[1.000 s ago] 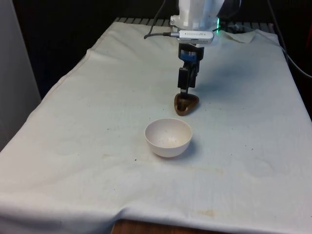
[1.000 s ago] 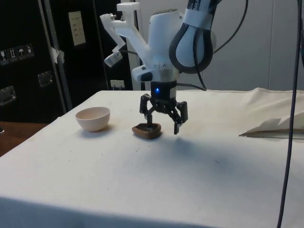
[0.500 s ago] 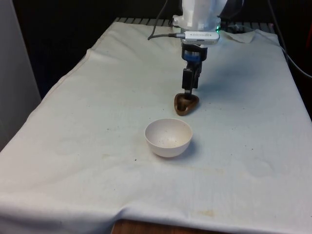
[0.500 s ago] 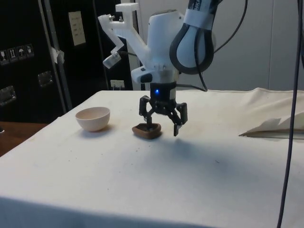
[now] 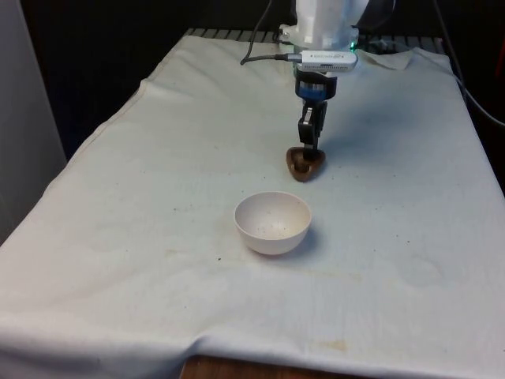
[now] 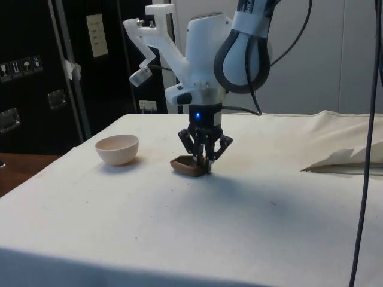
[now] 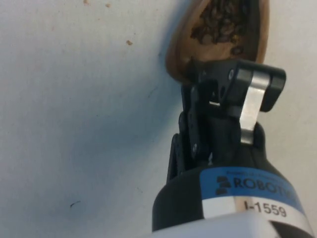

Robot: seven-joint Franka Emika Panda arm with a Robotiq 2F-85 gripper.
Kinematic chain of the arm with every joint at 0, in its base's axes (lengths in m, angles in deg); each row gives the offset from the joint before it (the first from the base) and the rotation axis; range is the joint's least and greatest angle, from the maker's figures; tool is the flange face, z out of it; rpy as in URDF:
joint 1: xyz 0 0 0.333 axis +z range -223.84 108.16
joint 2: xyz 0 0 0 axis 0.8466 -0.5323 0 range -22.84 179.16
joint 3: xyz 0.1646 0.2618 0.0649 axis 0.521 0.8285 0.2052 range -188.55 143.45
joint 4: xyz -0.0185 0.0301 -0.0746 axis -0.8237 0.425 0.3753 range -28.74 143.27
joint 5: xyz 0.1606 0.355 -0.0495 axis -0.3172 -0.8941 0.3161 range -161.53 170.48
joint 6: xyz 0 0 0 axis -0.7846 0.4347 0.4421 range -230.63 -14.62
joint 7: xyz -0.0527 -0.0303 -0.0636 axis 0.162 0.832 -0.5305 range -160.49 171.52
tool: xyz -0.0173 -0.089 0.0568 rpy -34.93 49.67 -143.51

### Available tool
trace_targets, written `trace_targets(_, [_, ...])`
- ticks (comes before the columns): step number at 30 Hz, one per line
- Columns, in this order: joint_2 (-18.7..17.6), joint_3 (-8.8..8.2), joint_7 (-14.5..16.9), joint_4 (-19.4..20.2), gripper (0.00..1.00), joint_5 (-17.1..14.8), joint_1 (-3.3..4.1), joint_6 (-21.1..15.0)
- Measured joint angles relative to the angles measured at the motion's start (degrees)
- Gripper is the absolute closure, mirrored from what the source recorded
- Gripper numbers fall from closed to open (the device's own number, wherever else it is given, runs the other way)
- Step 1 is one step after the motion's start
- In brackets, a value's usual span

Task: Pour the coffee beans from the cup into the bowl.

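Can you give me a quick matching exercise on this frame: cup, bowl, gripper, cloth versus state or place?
Things:
1. brown cup
2. white bowl
3. gripper
4. white cloth

States:
A. covers the table
B. closed on a rim
C. holds coffee beans, sits on the cloth
D. stands free, nearer the front camera than the cup

Pairs: 1-C, 2-D, 3-B, 4-A

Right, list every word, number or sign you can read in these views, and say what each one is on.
"ROBOTI", cut off by the picture's edge: on the blue band around the gripper body.
"I-1559": on the white band just below it.
Pale notice on the dark cabinet: print too small to read.
Small pictogram labels on the cabinet: symbols, not legible.
Nothing written on the cup, bowl or cloth.
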Motion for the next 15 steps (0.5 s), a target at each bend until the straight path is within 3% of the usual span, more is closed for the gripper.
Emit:
trace_targets(2, [0.17, 0.0, 0.0, 0.06, 1.0, 0.0, 0.0, 0.06])
trace_targets(7, [0.86, 0.11, 0.23, 0.06, 1.0, 0.17, 0.0, 0.52])
trace_targets(15, [6.19, 0.52, 0.92, -0.8, 1.0, 0.17, 0.0, 7.45])
